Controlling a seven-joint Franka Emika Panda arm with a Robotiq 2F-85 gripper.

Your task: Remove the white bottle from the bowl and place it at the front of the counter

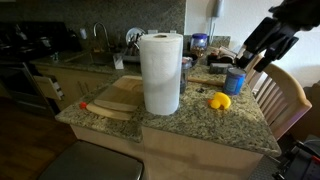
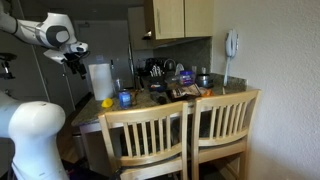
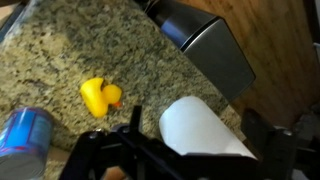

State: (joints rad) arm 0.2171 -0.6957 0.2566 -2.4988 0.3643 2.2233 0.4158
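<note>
From my seat, the granite counter (image 1: 200,125) runs off the frame on the left. Two wooden chairs (image 2: 150,135) stand at its near side in an exterior view. On the counter I count one paper towel roll (image 1: 160,72), two stacked cutting boards (image 1: 115,100) to its left, one blue cylinder (image 1: 235,80) and one yellow rubber duck (image 1: 219,100). The gripper (image 1: 260,55) hangs above the far right, fully open. I cannot make out the white bottle.

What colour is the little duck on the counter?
Yellow with an orange patch; the duck shows best in the wrist view.
</note>
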